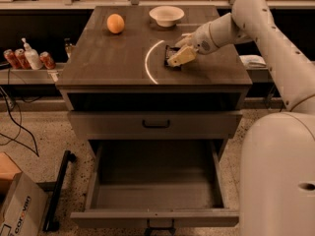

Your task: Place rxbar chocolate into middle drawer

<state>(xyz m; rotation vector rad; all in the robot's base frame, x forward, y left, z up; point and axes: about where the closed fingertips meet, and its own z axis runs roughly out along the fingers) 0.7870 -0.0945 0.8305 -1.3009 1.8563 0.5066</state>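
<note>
The rxbar chocolate (172, 56), a small flat black bar, lies on the cabinet's top right of centre, mostly covered by my gripper (178, 58). The gripper's pale fingers reach down from the right onto the bar and seem to straddle it. The middle drawer (156, 215) is pulled fully out below, its deep box interior bare, its handle just visible at the front edge. The upper drawer front (156, 124) with its black handle is closed above it.
An orange fruit (115, 23) sits at the top's back left and a white bowl (167, 15) at the back centre. A bright arc of light (151, 60) lies on the top. Cans and a bottle (28, 58) stand on a left shelf. A cardboard box (15, 208) lies on the floor.
</note>
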